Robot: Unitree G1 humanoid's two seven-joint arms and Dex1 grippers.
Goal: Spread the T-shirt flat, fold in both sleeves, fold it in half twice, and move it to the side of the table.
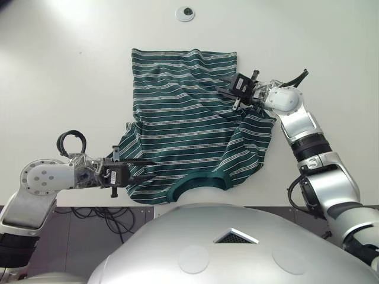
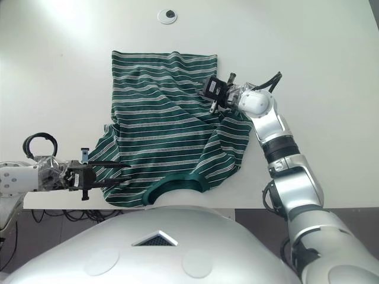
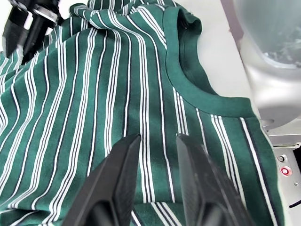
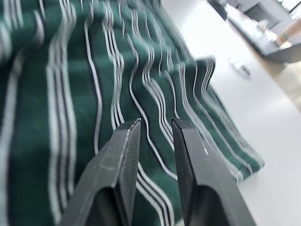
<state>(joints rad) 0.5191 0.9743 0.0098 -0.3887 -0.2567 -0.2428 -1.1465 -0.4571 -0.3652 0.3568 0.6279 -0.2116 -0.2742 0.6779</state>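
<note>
Gaping narrowly, left tool (image 3: 158, 138) and right tool (image 4: 155, 122) over T-shirt (image 1: 177, 112).

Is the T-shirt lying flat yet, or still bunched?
Partly spread, not flat: the T-shirt lies open on the table, but its right side is rumpled in folds beside the right gripper.

I take this for a robotics lab or test room: a plain white surface (image 1: 65, 77) with a small round disc (image 1: 185, 13) set in it, loose black cables (image 1: 109, 214) on the grey floor (image 1: 74, 225) under its near edge, and grey furniture (image 4: 263, 30) farther off.
</note>
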